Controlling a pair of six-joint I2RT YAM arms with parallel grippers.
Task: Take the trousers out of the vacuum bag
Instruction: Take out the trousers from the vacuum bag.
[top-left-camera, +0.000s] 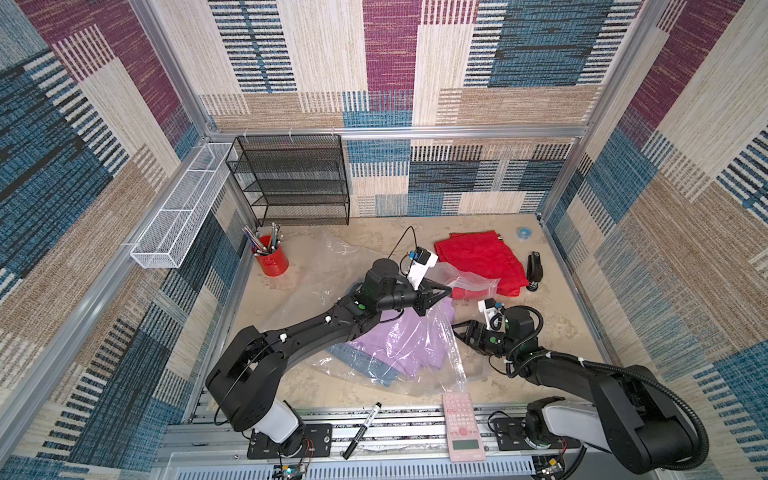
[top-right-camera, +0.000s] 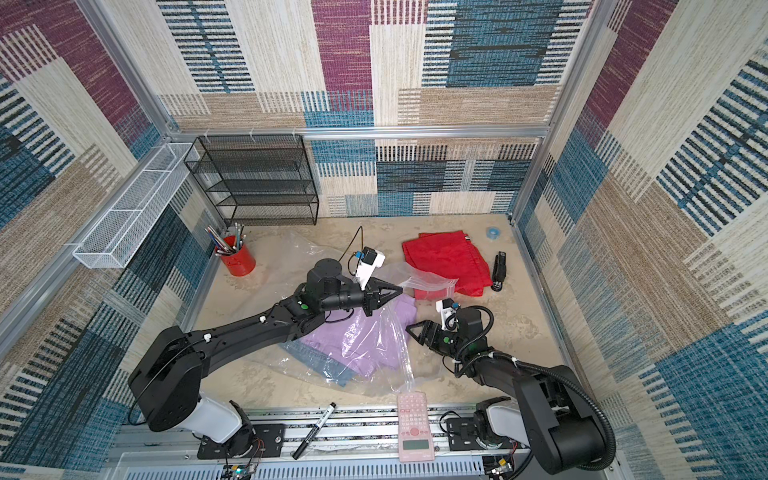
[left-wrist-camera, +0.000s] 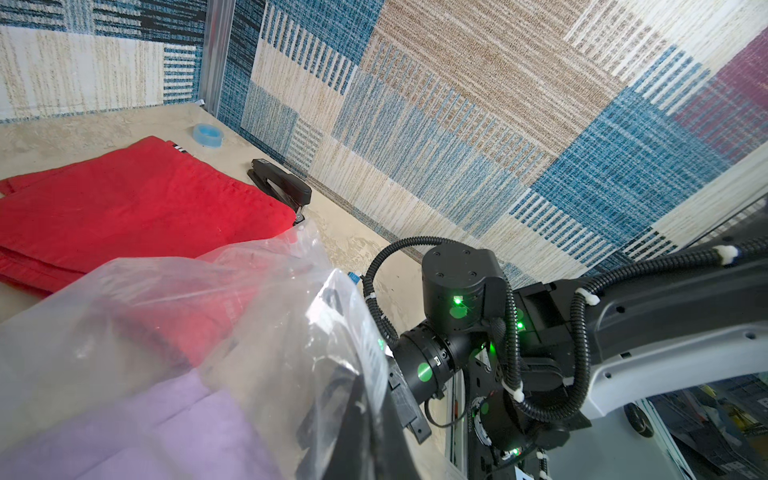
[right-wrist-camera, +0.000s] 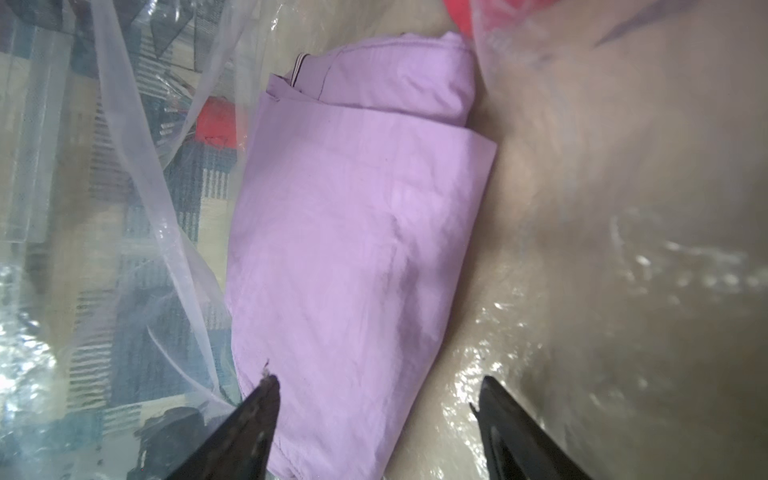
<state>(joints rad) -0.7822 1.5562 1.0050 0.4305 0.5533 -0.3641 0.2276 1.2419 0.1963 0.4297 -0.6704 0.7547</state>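
The clear vacuum bag lies crumpled mid-table. My left gripper is shut on its mouth edge and holds that edge off the table. Inside the bag lie lilac trousers on top of denim trousers. My right gripper is open at the bag's mouth, one finger over the lilac cloth, holding nothing. Red trousers lie folded at the back right, the bag's edge draped over their near corner.
A black stapler and a blue tape roll sit by the right wall. A red pencil cup, a black mesh shelf and a white wire basket stand back left. A pink calculator and a marker lie at the front edge.
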